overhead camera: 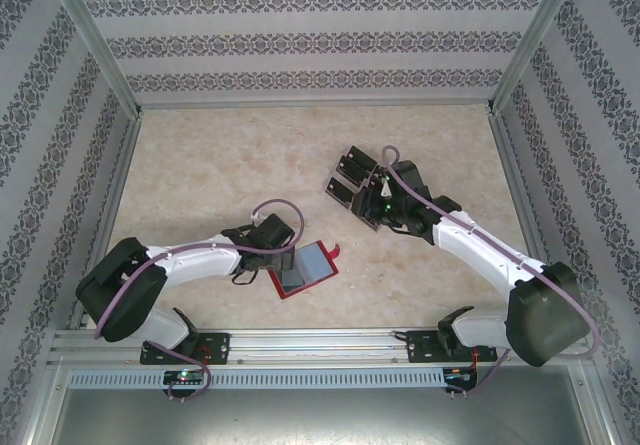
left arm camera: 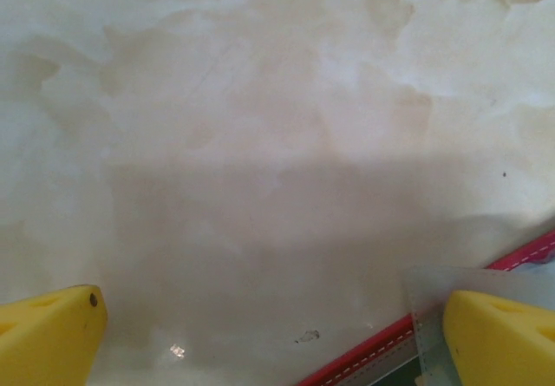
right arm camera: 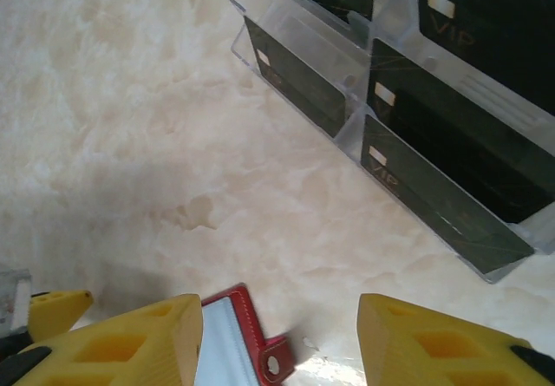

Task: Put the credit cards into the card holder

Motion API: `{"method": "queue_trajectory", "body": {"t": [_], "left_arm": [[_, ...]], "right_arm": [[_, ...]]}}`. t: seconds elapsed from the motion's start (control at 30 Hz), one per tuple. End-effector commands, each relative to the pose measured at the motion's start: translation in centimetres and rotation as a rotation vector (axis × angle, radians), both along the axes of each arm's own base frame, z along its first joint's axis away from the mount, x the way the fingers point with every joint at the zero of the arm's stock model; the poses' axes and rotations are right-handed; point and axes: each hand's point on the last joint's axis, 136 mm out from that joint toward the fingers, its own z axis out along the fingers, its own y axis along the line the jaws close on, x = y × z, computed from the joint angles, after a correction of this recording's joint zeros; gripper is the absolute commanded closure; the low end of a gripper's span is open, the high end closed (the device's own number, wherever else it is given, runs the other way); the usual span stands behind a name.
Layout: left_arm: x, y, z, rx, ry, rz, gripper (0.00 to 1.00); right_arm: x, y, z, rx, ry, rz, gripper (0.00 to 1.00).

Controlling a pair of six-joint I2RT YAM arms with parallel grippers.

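Nearest the arm bases, the card holder (overhead camera: 305,268) lies open on the table (right arm camera: 173,126), grey-blue pockets up and its snap tab (right arm camera: 273,364) pointing away from the left arm. Whether any card already sits in its pockets cannot be told. The left gripper (left arm camera: 273,338) is low at the holder's edge, jaws spread to their widest and holding nothing. One finger overlaps the red stitched border and a pale pocket, but whether it presses down is not clear. Further out, the right gripper (right arm camera: 282,343) hangs between the holder and the clear tray (right arm camera: 351,130), jaws at a middling gap and empty. Farthest, the credit cards (right arm camera: 442,186) stand slanted in the tray's slots, close behind one another and partly screened by the plastic walls. Assessed risks: a closing finger may take a tray wall along with a card, or take two cards at once, because the slots are tight. In that case the tray could lift or skid. A thin card pinched near its corner may pivot in the grip. If the holder is not pinned, pushing a card into a pocket is likely to shove it across the smooth surface.
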Motion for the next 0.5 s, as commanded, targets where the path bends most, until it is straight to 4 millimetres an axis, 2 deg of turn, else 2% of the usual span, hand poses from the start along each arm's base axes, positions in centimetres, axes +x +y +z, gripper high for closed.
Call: {"method": "queue_trajectory", "body": {"t": [0.0, 0.13, 0.27, 0.47], "left_arm": [[-0.7, 2.0, 0.2, 0.085, 0.027, -0.014, 0.0], [-2.0, 2.4, 0.8, 0.032, 0.034, 0.012, 0.0], [-3.5, 2.9, 1.4, -0.044, 0.03, 0.055, 0.0], [-4.2, 3.3, 2.4, -0.111, 0.001, 0.101, 0.0]], "right_arm": [[0.1, -0.2, 0.4, -0.029, -0.007, 0.029, 0.49], [-0.1, 0.5, 0.1, -0.012, 0.003, 0.058, 0.49], [-1.3, 1.8, -0.6, -0.028, 0.021, 0.118, 0.48], [-3.4, 4.2, -3.7, -0.102, 0.08, 0.221, 0.46]]}}
